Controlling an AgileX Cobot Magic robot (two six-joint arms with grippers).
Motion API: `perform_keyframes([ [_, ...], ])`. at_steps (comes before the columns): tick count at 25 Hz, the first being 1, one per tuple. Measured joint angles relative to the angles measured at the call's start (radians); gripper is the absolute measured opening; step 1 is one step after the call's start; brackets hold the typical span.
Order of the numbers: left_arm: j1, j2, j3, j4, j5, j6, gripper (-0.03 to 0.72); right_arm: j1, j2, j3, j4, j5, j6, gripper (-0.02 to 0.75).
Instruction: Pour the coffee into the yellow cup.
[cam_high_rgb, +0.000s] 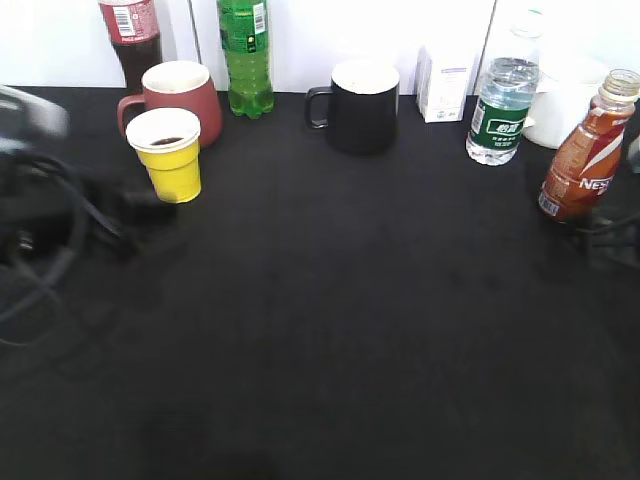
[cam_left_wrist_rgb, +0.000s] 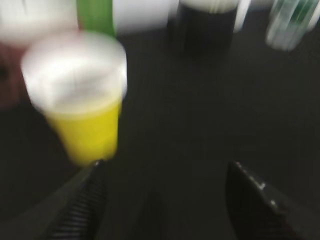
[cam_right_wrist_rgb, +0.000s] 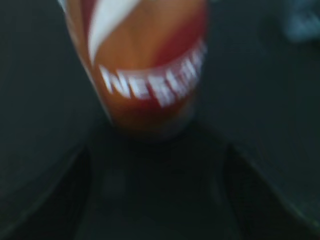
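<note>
The yellow cup (cam_high_rgb: 170, 155) stands at the back left of the black table, with dark liquid inside. It shows blurred in the left wrist view (cam_left_wrist_rgb: 82, 107). My left gripper (cam_left_wrist_rgb: 165, 165) is open and empty, just in front of the cup, with its left finger near the cup's base. The left arm (cam_high_rgb: 35, 190) is blurred at the left edge. The orange coffee bottle (cam_high_rgb: 585, 150) stands at the far right, leaning slightly. In the right wrist view the bottle (cam_right_wrist_rgb: 145, 65) is just beyond my right gripper (cam_right_wrist_rgb: 157, 150), whose fingers are spread apart and hold nothing.
A red mug (cam_high_rgb: 185, 95) stands right behind the yellow cup, with a cola bottle (cam_high_rgb: 130, 35) and a green bottle (cam_high_rgb: 246, 55) behind. A black mug (cam_high_rgb: 362, 105), a white box (cam_high_rgb: 445, 85) and a water bottle (cam_high_rgb: 503, 105) line the back.
</note>
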Motion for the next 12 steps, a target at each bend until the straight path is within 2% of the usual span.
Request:
perform_keyframes([
  [1,-0.058,0.0,-0.043,-0.013,0.21,-0.023,0.563,0.0,-0.062,-0.045,0.0,0.197,0.0,0.622],
  [2,-0.098,0.0,-0.083,-0.1,0.369,-0.034,0.562,0.0,-0.097,-0.093,0.01,0.332,0.0,0.615],
  [3,-0.114,-0.001,-0.104,-0.147,0.452,-0.037,0.562,0.0,-0.115,-0.117,0.021,0.407,0.0,0.608],
  [4,-0.151,-0.012,-0.191,-0.259,0.663,-0.042,0.561,0.0,-0.165,-0.204,0.105,0.587,0.0,0.596],
  [6,-0.196,-0.043,-0.29,-0.281,0.866,-0.042,0.561,0.0,-0.226,-0.295,0.209,0.771,0.0,0.591],
  [9,-0.218,-0.225,-0.348,-0.284,0.995,-0.037,0.561,0.0,-0.365,-0.32,0.287,0.869,-0.047,0.589],
  [12,-0.218,-0.46,-0.349,-0.285,1.121,0.06,0.56,0.0,-0.558,-0.321,0.347,0.984,-0.159,0.589],
])
